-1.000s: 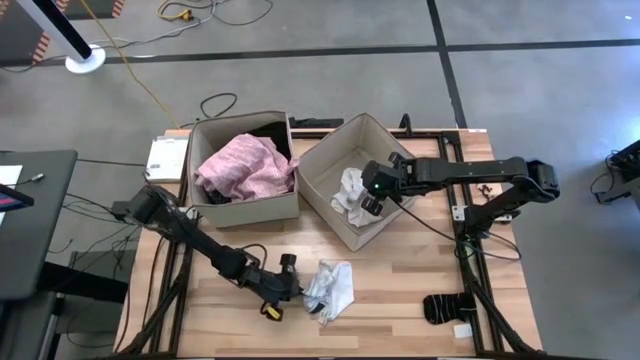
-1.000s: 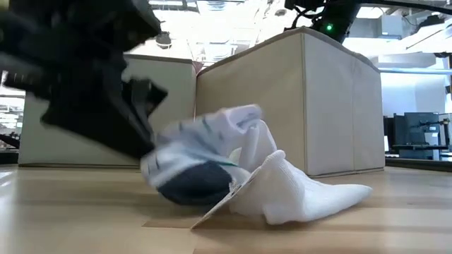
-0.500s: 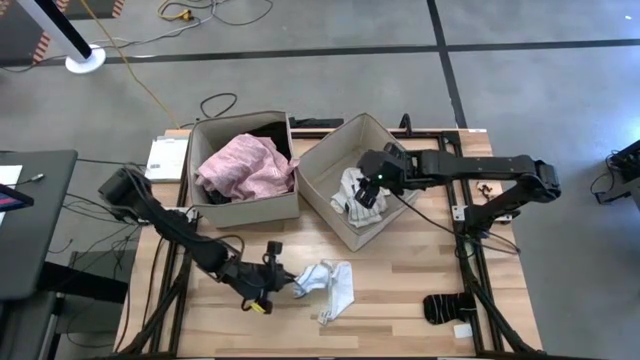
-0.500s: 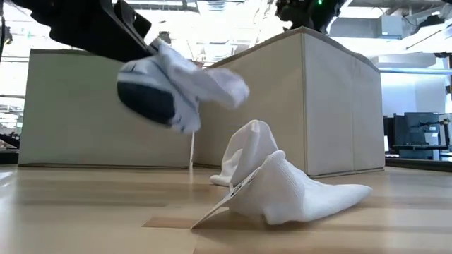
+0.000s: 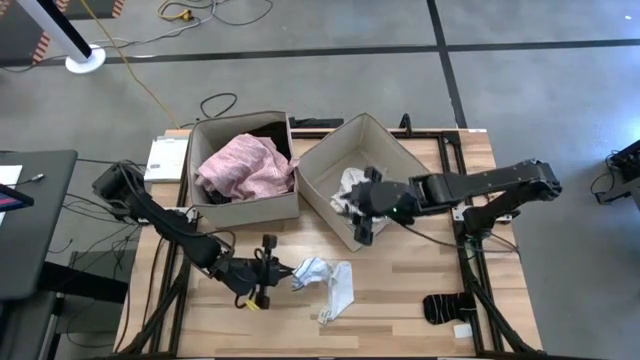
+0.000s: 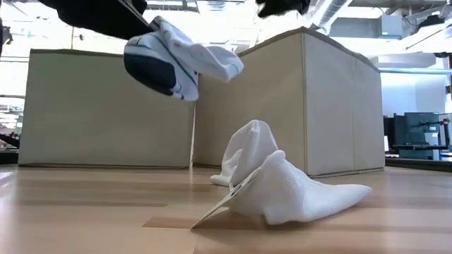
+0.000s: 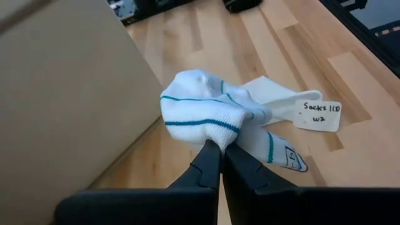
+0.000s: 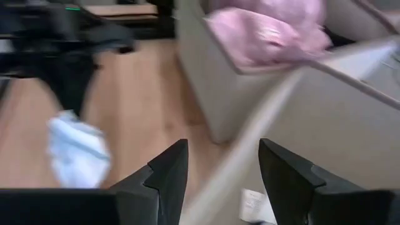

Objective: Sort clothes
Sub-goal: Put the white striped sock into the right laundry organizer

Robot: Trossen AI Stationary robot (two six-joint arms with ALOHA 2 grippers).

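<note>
My left gripper [image 7: 222, 149] is shut on a white sock [image 7: 201, 106] with teal stripes and a dark grey patch [image 6: 150, 69], held above the table's near middle [image 5: 308, 270]. A second white sock [image 6: 286, 189] with a paper tag [image 7: 317, 115] lies flat on the wood just right of it [image 5: 340, 290]. My right gripper [image 8: 222, 167] stands open over the near corner of the right beige box [image 5: 366, 226], with nothing between its fingers. A pink garment [image 5: 245, 165] fills the left box, and a white-grey piece [image 5: 350, 186] lies in the right box. My left gripper pinches a bunched fold of the sock's ribbed, teal-striped part [image 7: 209, 136] between its two fingers. The fingers come slanting down from the table's left side. The sock is lifted clear of the table and bulges out beyond the fingertips.
The left box [image 5: 262, 208] and the right box [image 5: 345, 228] stand side by side at the far middle, with bare wood in front of them. A black pad [image 5: 447, 308] lies at the near right, and a white device [image 5: 166, 157] sits left of the boxes.
My left gripper has risen and drawn toward the boxes with the striped sock, which went from lying on the wood to hanging clear; the tagged sock stayed put. My right gripper has come out of the right box toward the near edge.
</note>
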